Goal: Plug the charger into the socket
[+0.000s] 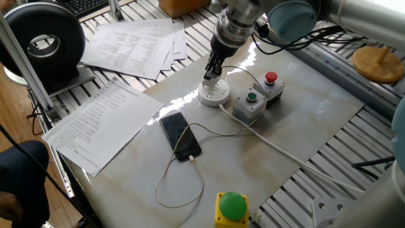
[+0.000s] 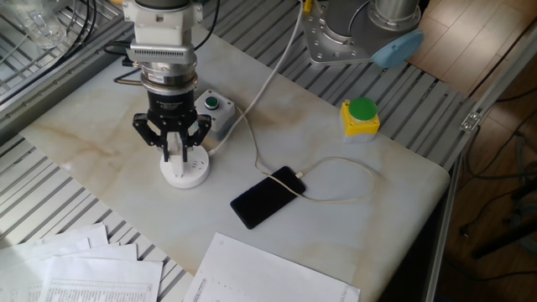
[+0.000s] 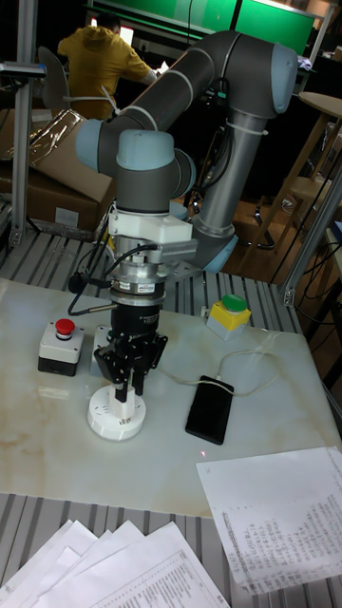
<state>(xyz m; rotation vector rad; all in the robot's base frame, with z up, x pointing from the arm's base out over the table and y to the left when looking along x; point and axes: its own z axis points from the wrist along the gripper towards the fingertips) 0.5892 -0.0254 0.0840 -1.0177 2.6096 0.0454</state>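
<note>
Gripper: the gripper [image 2: 175,153] hangs at a slant over the socket, fingers drawn in on the charger [image 3: 122,407], which sits small and white between the tips.
Charger place: held at the top of the socket [image 2: 185,171], tilted; whether its pins are fully home cannot be told from these views.
Charger handling: judged light, rigid, smooth plastic; a squeeze on two opposite flat sides is the sensible hold, low enough not to tip it.
Cable: the thin white cable [image 1: 179,180] is limp and loops across the marble to the black smartphone [image 2: 266,197]; it will drag little, but could tug the phone if the charger is lifted far.
Socket handling: a round white puck, loose on the table and likely to slide or rock under a sideways push; its thick cord [image 1: 278,150] is stiffer and steadies it somewhat.
Crowded side: the grey box with the green button [image 1: 249,105] stands just beside the socket, the red-button box [image 1: 269,86] behind it.
Open room: bare marble tabletop [image 2: 101,143] on the socket's other side.
Edges: the socket is well in from every table edge; papers [image 1: 95,123] and the yellow box with green dome [image 2: 362,115] lie well apart.
</note>
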